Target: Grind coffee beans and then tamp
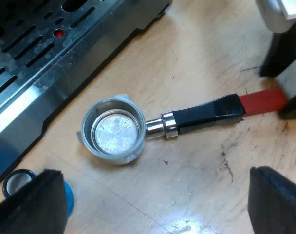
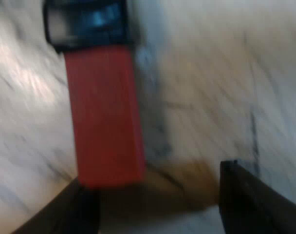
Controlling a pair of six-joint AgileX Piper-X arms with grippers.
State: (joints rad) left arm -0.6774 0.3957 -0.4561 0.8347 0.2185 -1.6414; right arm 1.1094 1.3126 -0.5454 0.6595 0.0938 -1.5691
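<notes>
One holder (image 1: 187,118), one machine (image 1: 41,63), one tamper (image 1: 17,181)

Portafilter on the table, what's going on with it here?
The portafilter lies loose on the wooden table in front of the espresso machine. Its basket shows bare metal, with no grounds in it. The right gripper is open at the handle's red end, which sits close to one finger and is not clamped. The left gripper hovers open above the portafilter, with a blue tamper beside one of its fingers. Grinding looks not yet done.

Shiny metal holder (image 1: 114,132), glossy black handle (image 1: 206,114), scuffed wood-grain table (image 1: 201,58).
</notes>
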